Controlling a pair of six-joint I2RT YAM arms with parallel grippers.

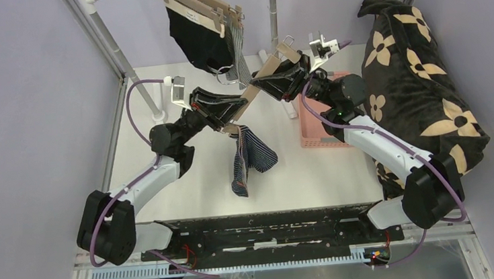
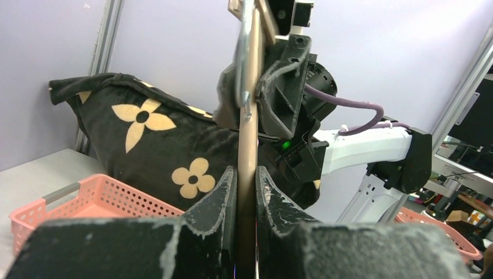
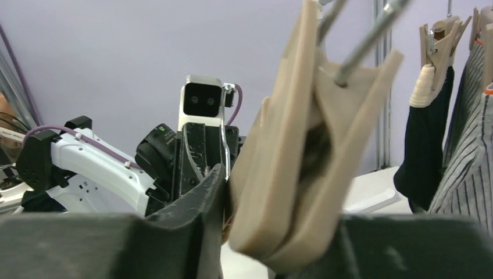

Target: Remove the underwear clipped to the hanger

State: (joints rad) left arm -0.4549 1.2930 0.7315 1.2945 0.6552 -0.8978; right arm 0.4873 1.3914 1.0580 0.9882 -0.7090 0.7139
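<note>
Left pincer, near end of the frame: its two fingers press from either side on the edge of a wooden hanger, which rises straight up between them. Above the pincer, the right pincer clasps the same hanger beside a metal wire; a purple cable trails off to its right. Beyond and left of the pincer lie a black blanket with tan flowers and a pink basket on the table.

Hanger bar out of frame at top; clip in close blur in the right wrist view.
</note>
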